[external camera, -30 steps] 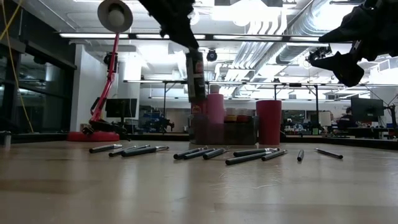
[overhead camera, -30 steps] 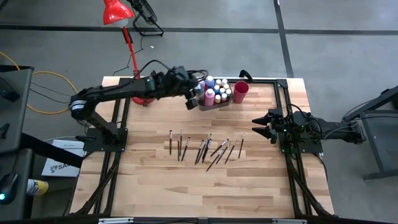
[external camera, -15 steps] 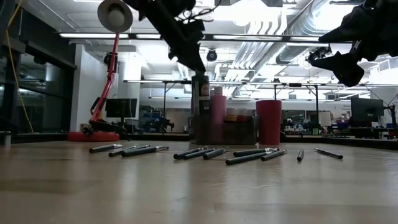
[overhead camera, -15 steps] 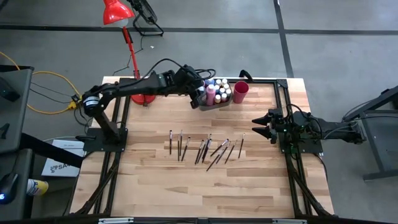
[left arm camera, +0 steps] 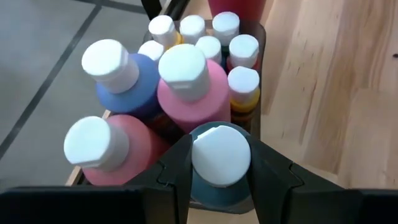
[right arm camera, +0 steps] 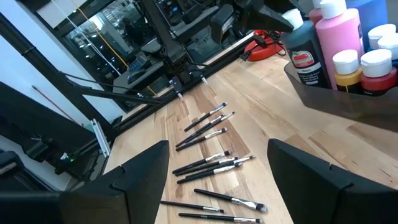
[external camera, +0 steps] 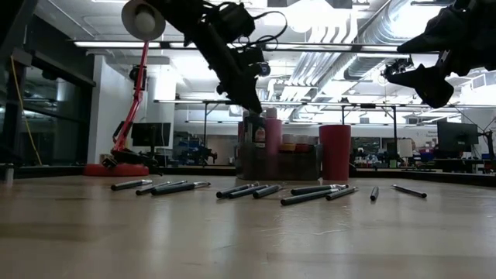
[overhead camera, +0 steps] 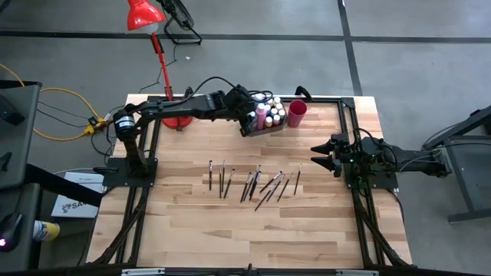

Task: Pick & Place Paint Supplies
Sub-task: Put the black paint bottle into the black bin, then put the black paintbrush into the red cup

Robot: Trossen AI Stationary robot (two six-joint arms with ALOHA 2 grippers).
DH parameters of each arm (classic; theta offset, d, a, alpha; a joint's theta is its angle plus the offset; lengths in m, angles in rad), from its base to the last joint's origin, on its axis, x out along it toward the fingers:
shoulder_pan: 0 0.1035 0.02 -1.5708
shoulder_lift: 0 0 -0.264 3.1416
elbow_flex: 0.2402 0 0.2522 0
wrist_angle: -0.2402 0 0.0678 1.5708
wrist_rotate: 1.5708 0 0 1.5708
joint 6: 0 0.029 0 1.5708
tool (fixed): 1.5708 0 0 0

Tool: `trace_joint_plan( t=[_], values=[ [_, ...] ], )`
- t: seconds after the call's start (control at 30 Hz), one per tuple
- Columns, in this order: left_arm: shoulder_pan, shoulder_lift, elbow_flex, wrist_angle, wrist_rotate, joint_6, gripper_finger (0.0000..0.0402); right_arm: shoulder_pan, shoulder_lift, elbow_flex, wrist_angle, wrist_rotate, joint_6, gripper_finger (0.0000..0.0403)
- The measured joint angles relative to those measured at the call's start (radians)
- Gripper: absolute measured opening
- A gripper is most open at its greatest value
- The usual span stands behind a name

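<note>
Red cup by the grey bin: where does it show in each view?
High view: red cup, just right of the grey bin.
Low view: right of the bin.
Left wrist: only its base, beyond the bottles.
Right wrist: not in it.
Shared landmark: the bin.

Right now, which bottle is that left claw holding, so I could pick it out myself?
Find the grey bin at the table's far edge, beside the red cup. At the bin's corner farthest from the cup stands a dark teal paint bottle with a white cap. Unlike its pink and blue neighbours, it has the left gripper clamped around its cap.
</note>
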Motion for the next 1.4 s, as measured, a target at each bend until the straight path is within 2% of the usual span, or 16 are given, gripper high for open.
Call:
trace_joint_plan(
  t=[0.27, 0.5, 0.63, 0.93, 1.17, 1.4],
  values=[
    [-0.001, 0.018, 0.002, 0.016, -0.012, 0.003, 0.0121, 0.0, 0.0, 0.0, 0.0, 0.0, 0.0, 0.0266],
    [0.001, 0.021, 0.019, -0.009, -0.052, 0.048, 0.0242, 0.0, 0.0, 0.0, 0.0, 0.0, 0.0, 0.0266],
    [0.0, 0.023, 0.08, -0.087, -0.042, 0.088, 0.0276, 0.0, 0.0, 0.0, 0.0, 0.0, 0.0, 0.0266],
    [-0.001, 0.022, 0.247, -0.255, -0.049, 0.162, 0.0277, 0.0, 0.0, 0.0, 0.0, 0.0, 0.0, 0.0266],
    [-0.006, 0.008, 0.37, -0.388, -0.041, 0.164, 0.0277, 0.0, 0.0, 0.0, 0.0, 0.0, 0.0, 0.0266],
    [-0.066, -0.088, 0.375, -0.382, -0.096, 0.253, 0.0277, 0.0, 0.0, 0.0, 0.035, 0.004, 0.01, 0.0266]
  ],
)
